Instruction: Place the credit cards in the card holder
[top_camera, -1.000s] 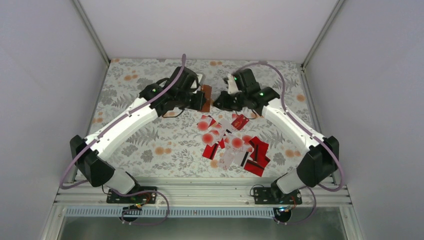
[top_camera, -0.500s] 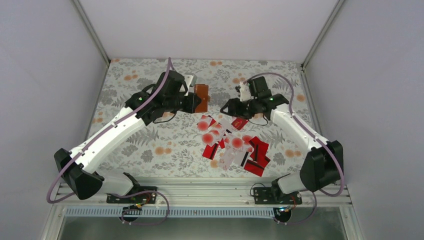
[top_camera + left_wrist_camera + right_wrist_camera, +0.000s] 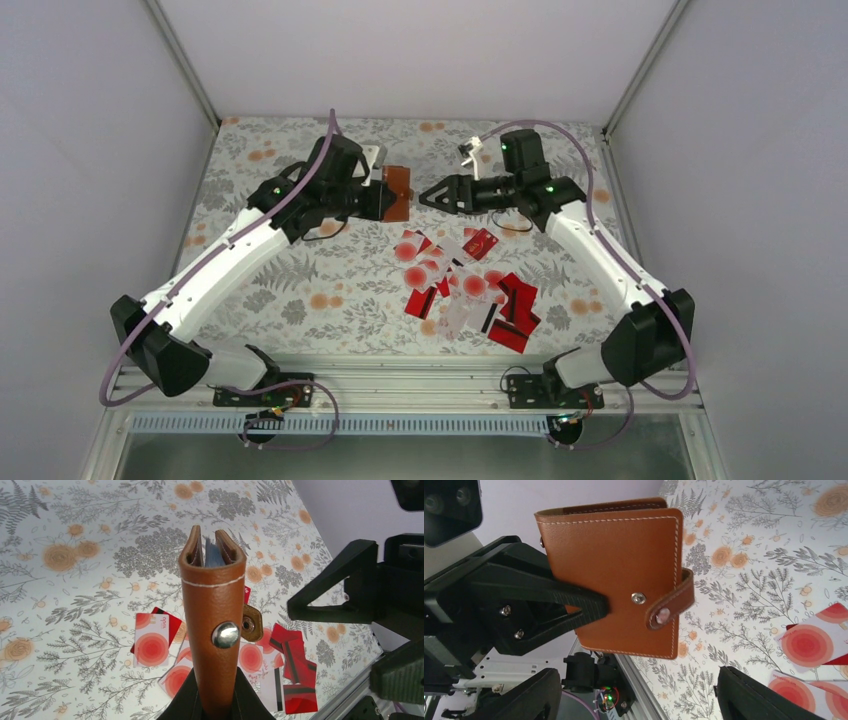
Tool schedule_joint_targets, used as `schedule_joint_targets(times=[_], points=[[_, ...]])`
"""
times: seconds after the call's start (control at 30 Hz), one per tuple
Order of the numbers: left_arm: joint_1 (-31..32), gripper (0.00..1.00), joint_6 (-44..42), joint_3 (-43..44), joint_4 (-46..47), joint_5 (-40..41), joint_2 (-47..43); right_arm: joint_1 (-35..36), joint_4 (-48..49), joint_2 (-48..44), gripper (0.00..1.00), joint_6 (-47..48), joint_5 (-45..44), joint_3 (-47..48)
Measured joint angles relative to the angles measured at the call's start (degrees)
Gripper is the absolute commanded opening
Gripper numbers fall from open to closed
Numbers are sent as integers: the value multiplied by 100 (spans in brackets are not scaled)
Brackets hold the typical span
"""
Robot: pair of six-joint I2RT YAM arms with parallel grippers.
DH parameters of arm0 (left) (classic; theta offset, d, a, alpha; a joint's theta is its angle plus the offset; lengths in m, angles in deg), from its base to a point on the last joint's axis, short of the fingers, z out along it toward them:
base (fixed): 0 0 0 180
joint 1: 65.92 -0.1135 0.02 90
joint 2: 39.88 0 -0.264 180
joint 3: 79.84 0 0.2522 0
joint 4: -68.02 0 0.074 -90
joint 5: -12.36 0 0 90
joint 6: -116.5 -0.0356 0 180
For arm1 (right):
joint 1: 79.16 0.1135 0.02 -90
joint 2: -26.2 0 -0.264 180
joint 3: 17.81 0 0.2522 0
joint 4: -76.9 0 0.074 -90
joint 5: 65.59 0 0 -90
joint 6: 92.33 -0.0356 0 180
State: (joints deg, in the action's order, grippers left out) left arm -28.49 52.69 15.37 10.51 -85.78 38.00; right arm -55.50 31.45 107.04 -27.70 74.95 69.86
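Note:
The card holder (image 3: 398, 190), a brown leather wallet, hangs in the air over the table's far middle, with my left gripper (image 3: 383, 196) shut on its lower spine. The left wrist view shows its folded back (image 3: 215, 605), a blue-grey pocket in the gap on top, and the strap (image 3: 251, 625) unsnapped. My right gripper (image 3: 432, 195) stands open just right of it, empty. In the right wrist view the card holder (image 3: 619, 575) faces my open right gripper (image 3: 638, 680). The credit cards (image 3: 465, 285), red ones and white ones with red blotches, lie scattered on the table below.
The cards (image 3: 150, 640) spread over the flowered tablecloth (image 3: 280, 260) between the two arms, with red striped ones (image 3: 295, 665) nearest the front rail (image 3: 400, 385). Grey walls close in the left, right and back sides.
My right gripper has opened and drawn back to the right, away from the card holder. My left arm has carried the card holder slightly left and turned it.

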Motion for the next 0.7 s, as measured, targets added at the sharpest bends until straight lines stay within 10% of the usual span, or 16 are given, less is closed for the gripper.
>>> schedule_joint_targets(times=[0.7], points=[[-4, 3, 42, 46, 33, -417, 50, 409, -243, 835, 37, 0, -933, 686]])
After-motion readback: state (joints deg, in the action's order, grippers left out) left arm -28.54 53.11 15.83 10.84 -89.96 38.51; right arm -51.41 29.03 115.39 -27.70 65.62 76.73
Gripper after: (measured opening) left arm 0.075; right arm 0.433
